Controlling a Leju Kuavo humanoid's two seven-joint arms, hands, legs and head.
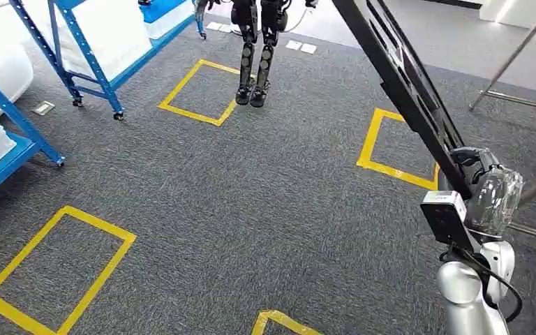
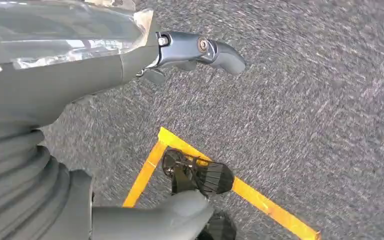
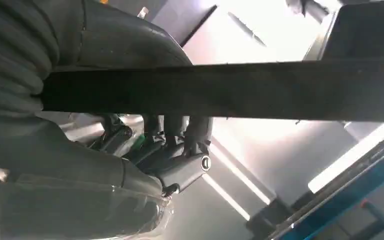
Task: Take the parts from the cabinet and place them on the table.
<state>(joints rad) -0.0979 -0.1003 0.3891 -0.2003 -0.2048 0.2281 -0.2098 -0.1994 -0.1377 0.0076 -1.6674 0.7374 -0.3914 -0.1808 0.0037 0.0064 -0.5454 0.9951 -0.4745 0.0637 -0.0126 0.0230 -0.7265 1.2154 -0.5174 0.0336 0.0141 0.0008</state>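
Note:
A long black bar-shaped part (image 1: 398,77) slants from the top middle of the head view down to my right hand (image 1: 485,192), which grips its lower end at the right edge, above the grey carpet. In the right wrist view the same bar (image 3: 230,90) crosses the picture, with my right hand (image 3: 170,150) and its dark fingers (image 3: 180,135) curled round it. My left hand (image 2: 80,100) hangs over the carpet. Its fingers (image 2: 205,50) and thumb (image 2: 155,220) are apart with nothing between them.
Blue shelving racks (image 1: 84,63) with white bins stand at the upper left, one more (image 1: 0,153) at the left edge. Yellow tape squares (image 1: 56,272) mark the carpet. Another robot's legs (image 1: 255,63) stand at the top middle. A metal frame leg (image 1: 509,70) is at the upper right.

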